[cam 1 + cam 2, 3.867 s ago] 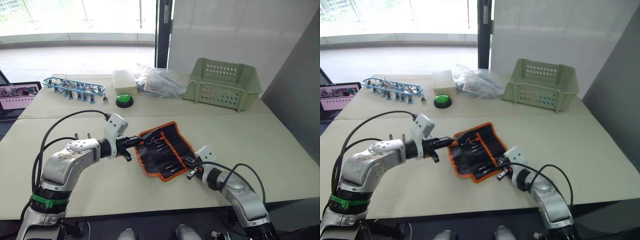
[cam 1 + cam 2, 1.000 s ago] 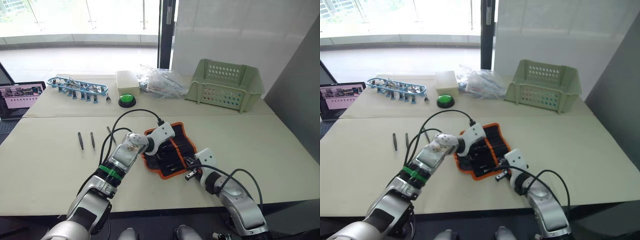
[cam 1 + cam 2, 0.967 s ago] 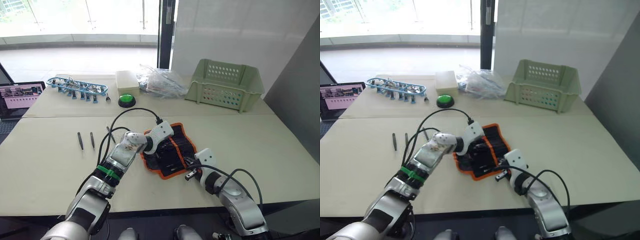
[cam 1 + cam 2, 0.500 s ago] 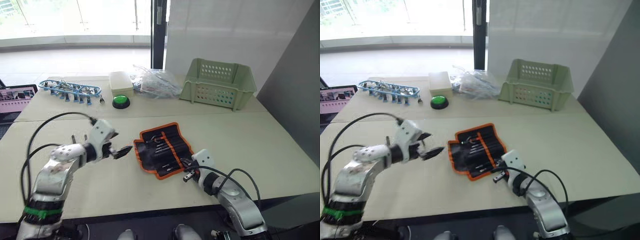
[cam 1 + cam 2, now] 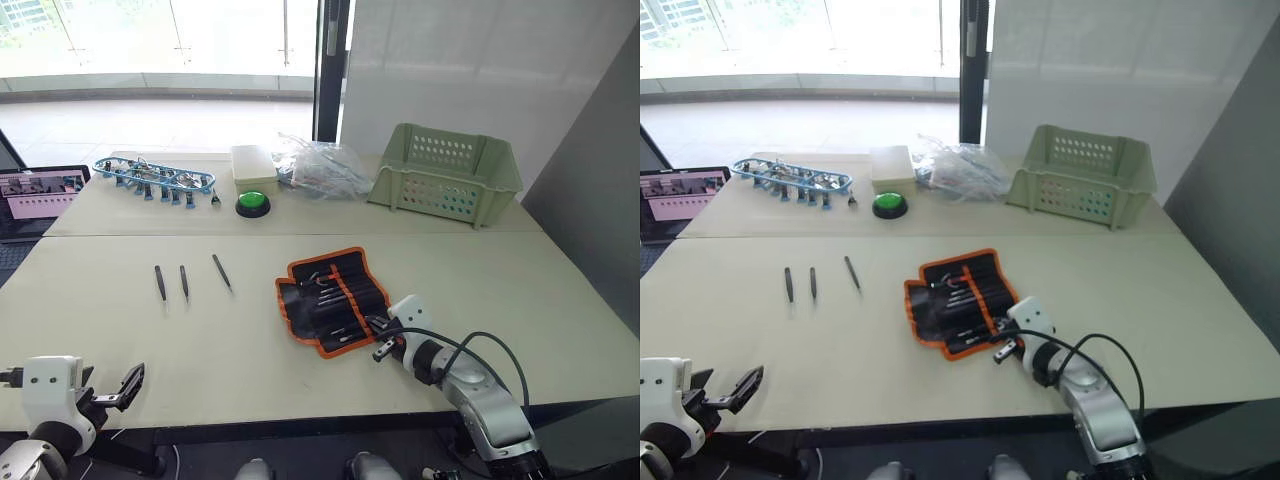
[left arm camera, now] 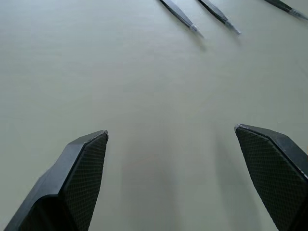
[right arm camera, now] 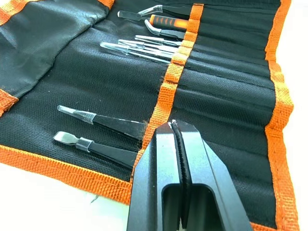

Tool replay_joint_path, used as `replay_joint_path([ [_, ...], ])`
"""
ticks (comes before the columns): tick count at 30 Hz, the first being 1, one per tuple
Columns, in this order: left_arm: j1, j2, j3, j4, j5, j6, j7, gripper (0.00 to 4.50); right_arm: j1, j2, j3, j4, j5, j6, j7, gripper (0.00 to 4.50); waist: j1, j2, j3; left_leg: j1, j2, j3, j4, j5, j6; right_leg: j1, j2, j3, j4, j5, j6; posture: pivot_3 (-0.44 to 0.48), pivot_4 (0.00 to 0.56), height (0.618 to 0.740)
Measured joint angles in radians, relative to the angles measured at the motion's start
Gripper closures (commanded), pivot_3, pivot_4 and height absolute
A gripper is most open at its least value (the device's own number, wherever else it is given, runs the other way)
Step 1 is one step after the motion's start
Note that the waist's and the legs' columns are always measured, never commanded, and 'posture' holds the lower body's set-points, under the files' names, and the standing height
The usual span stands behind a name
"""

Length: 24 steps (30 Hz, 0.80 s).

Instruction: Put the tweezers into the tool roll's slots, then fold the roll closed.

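Note:
The tool roll (image 5: 333, 298) lies open and flat on the table, black with orange edging. Its slots (image 7: 211, 72) run along the right side of an orange strip, and several tweezers (image 7: 103, 124) are tucked into them. Three loose black tweezers (image 5: 184, 282) lie side by side on the table, left of the roll. My right gripper (image 5: 381, 351) is shut, empty, its tip over the roll's near right part by the orange strip (image 7: 168, 86). My left gripper (image 5: 118, 388) hangs wide open at the table's near left edge, well short of the loose tweezers (image 6: 179, 14).
A pale green basket (image 5: 445, 170) stands at the back right. Along the back are a crumpled plastic bag (image 5: 320, 165), a cream box (image 5: 252, 162), a green button (image 5: 252, 203) and a blue rack (image 5: 150, 177). A laptop (image 5: 35, 190) sits at the far left.
My left arm has drawn back from the roll to the table's near left edge, and its gripper has opened. The right gripper has stayed shut at the roll.

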Motion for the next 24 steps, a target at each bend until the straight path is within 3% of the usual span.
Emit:
replay_joint_path([
  [4,0.029,-0.055,-0.005,-0.041,-0.001,0.000,0.073,0.03,-0.003,0.000,0.000,0.014,0.000,-0.011,0.018,4.50,-0.003,-0.001,-0.001,0.001,0.000,0.000,0.000,0.000,0.000,0.000,0.000,0.001,-0.001,0.000,0.000,0.000,0.150,0.725],
  [12,0.002,-0.065,-0.084,-0.094,-0.030,0.044,0.153,0.03,-0.013,-0.001,0.003,0.021,0.000,-0.013,0.035,4.50,-0.010,-0.002,-0.001,0.001,0.000,0.000,0.000,0.000,0.000,0.000,0.001,0.001,-0.001,0.000,-0.001,0.000,0.150,0.725],
  [16,-0.069,-0.047,-0.117,-0.075,-0.021,0.049,0.211,0.03,-0.015,0.000,0.002,0.023,0.000,-0.013,0.035,4.50,-0.010,-0.002,-0.001,0.001,0.000,0.000,0.000,0.000,0.000,0.000,0.001,0.001,-0.001,0.000,-0.001,0.000,0.150,0.725],
  [24,-0.299,-0.023,-0.228,0.138,0.061,0.048,0.337,0.03,-0.020,0.000,-0.005,0.021,0.001,-0.011,0.025,4.50,-0.006,-0.004,-0.003,0.000,-0.001,0.000,0.000,0.000,0.000,0.000,0.001,0.001,0.000,0.000,0.000,0.000,0.150,0.725],
])
